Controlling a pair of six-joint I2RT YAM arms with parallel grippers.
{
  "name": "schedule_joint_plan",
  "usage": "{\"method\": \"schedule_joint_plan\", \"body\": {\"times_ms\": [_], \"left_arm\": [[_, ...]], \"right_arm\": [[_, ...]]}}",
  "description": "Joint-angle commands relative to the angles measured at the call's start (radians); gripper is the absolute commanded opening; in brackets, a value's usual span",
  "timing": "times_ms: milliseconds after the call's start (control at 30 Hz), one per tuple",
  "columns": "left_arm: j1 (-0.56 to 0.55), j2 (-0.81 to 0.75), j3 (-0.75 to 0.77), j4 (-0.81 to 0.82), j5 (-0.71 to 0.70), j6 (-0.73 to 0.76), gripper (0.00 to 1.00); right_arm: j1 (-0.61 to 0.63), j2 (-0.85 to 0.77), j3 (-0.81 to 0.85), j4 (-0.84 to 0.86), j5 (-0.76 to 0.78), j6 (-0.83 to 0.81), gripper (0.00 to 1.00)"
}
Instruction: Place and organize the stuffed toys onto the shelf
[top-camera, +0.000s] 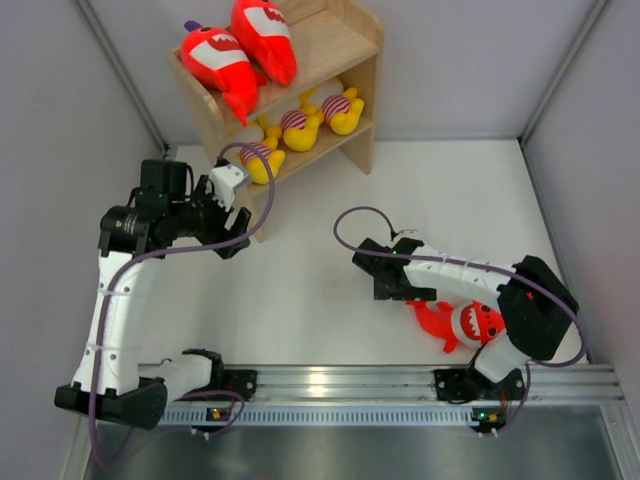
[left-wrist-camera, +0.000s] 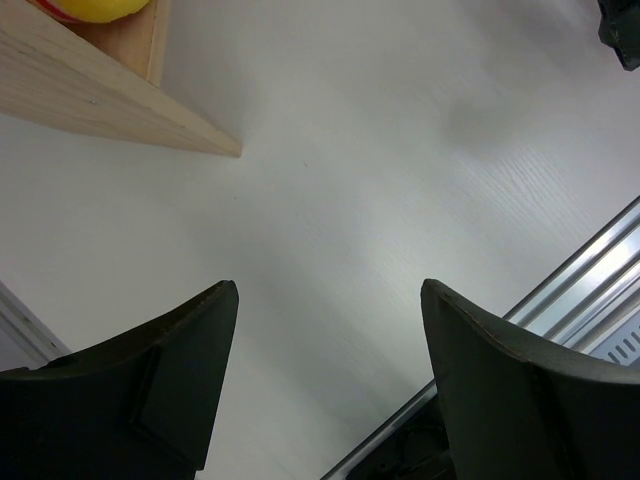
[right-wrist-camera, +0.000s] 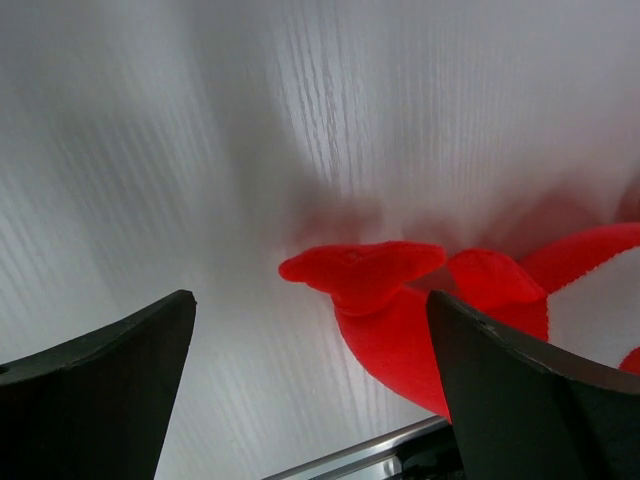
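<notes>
Red shark plush (top-camera: 462, 325) lay on surface (top-camera: 300, 300) by right arm's base, off shelf (top-camera: 350, 50) | likely soft, light, squashy; pinch mid-body | right end effector (right-wrist-camera: 310, 390) wide, empty | left end effector (left-wrist-camera: 330, 380) wide, empty

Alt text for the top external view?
A wooden two-tier shelf on a white table holds two red shark plushes on top and three yellow striped plushes below. A third shark plush lies near the right arm's base; the left hand and right hand are open and empty.
</notes>
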Motion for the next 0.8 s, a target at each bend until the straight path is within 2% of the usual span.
{"method": "schedule_joint_plan", "body": {"times_ms": [0,133,200,300,333,367,433,467,533,600,633,733,767], "left_arm": [[-0.009,-0.011,-0.008,0.019,0.011,0.016,0.8],[-0.013,-0.006,-0.005,0.019,0.009,0.016,0.8],[-0.013,0.0,-0.005,0.021,0.009,0.017,0.8],[-0.013,0.003,0.001,0.019,0.008,0.017,0.8],[-0.013,0.006,0.002,0.021,0.008,0.017,0.8],[-0.013,0.006,0.005,0.021,0.008,0.017,0.8],[-0.013,0.012,0.011,0.021,0.008,0.019,0.8],[-0.014,0.014,0.012,0.019,0.006,0.019,0.8],[-0.014,0.017,0.013,0.019,0.005,0.019,0.8],[-0.013,0.023,0.012,0.019,0.008,0.019,0.8],[-0.013,0.023,0.012,0.021,0.009,0.017,0.8],[-0.014,0.025,0.01,0.019,0.021,0.017,0.8],[-0.013,0.026,0.005,0.021,0.025,0.017,0.8]], "right_arm": [[0.022,-0.032,-0.06,0.039,-0.045,0.083,0.99],[0.014,-0.067,-0.138,0.091,-0.048,0.093,0.99],[-0.012,-0.116,-0.198,0.216,-0.104,0.056,0.99],[-0.024,-0.144,-0.242,0.32,-0.161,0.008,0.89],[-0.025,-0.141,-0.249,0.349,-0.167,-0.001,0.84],[-0.028,-0.133,-0.253,0.358,-0.171,-0.016,0.72],[-0.035,-0.128,-0.276,0.389,-0.177,-0.03,0.58],[-0.042,-0.135,-0.299,0.402,-0.195,-0.039,0.42],[-0.051,-0.153,-0.321,0.444,-0.218,-0.044,0.23],[-0.05,-0.167,-0.33,0.459,-0.237,-0.07,0.1],[-0.05,-0.171,-0.325,0.465,-0.241,-0.088,0.0],[-0.042,-0.179,-0.278,0.476,-0.267,-0.185,0.0],[-0.036,-0.179,-0.232,0.49,-0.293,-0.273,0.0]]}}
